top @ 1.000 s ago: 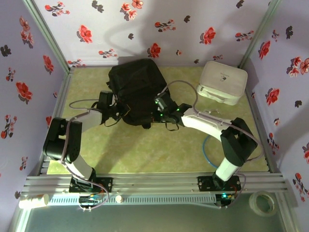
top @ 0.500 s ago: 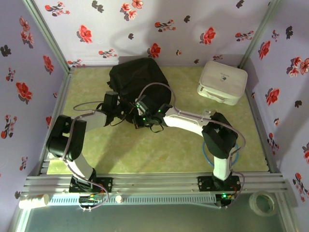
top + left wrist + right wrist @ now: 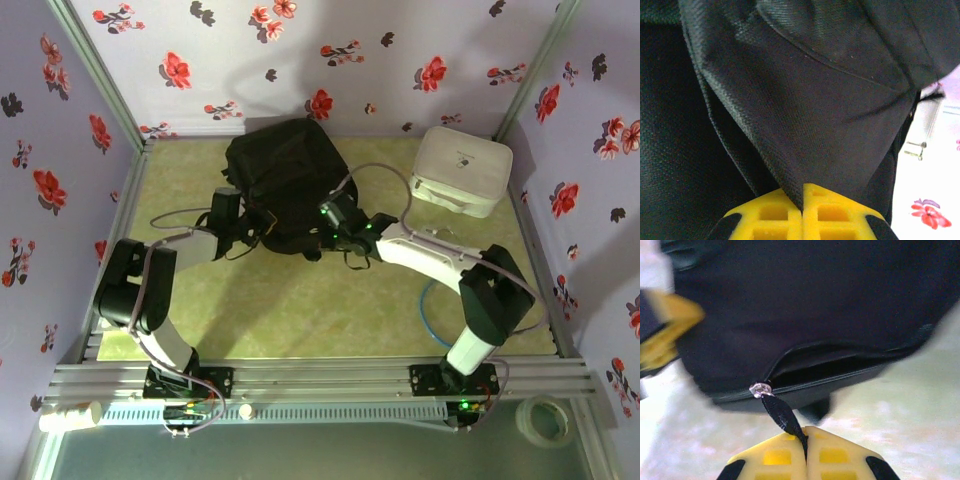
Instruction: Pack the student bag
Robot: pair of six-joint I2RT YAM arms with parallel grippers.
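Note:
The student bag, a black fabric backpack, lies at the back middle of the table. My left gripper is at its near left edge, shut on a fold of the bag's fabric; the yellow fingertips meet on the cloth. My right gripper is at the bag's near edge, shut on the black zip pull tab. The tab hangs from the silver slider. To the right of the slider the zip gapes as a dark slit. The bag's inside is hidden.
A white zip case sits at the back right, close to the right arm's cable. Flowered walls close in the table on three sides. A blue cable loops by the right arm's base. A tape roll lies outside the front rail.
My right gripper swung left along the bag's near edge half a second ago and has come back right, still holding the zip pull. The left gripper has barely moved.

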